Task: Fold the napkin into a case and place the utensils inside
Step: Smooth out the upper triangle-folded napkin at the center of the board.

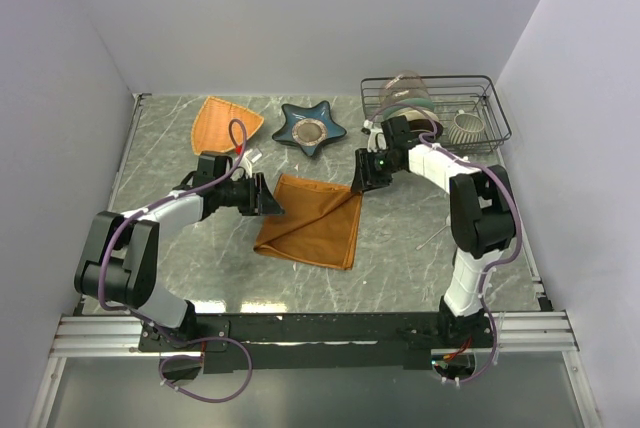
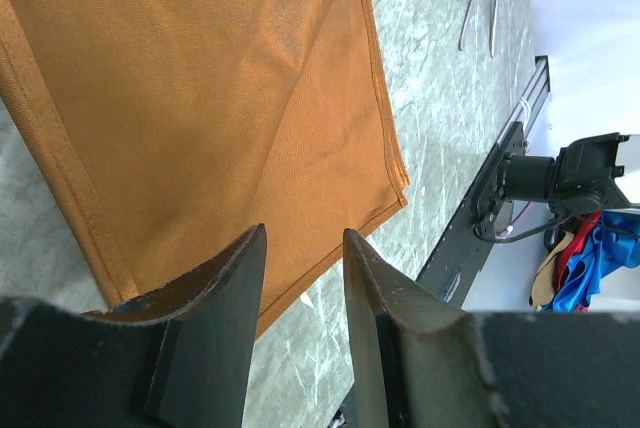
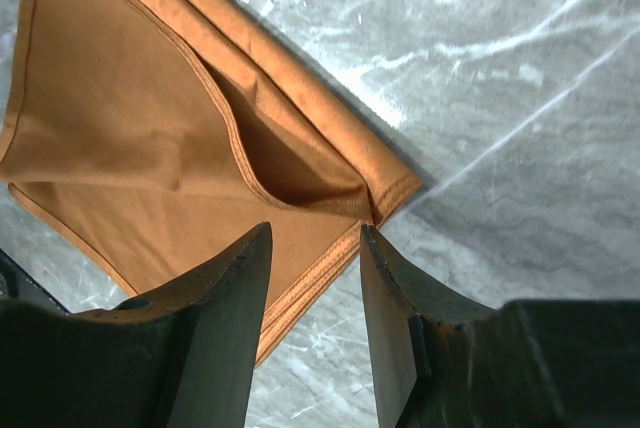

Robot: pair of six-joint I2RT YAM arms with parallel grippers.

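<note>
Limp, light rust-orange soft cloth napkin [image 1: 310,220] lies doubled on the grey marbled table [image 1: 400,248], left jaws and right jaws half-parted, empty, over its left edge and far right corner, and I'd pinch those hems.

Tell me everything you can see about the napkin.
The napkin is a rust-orange woven cloth with stitched hems, folded over on itself; at its far right corner the layers gape like a pocket. It lies flat, slightly creased, centrally on the grey marbled table. The left gripper and right gripper stand open over its left edge and far right corner, clamping nothing.
</note>
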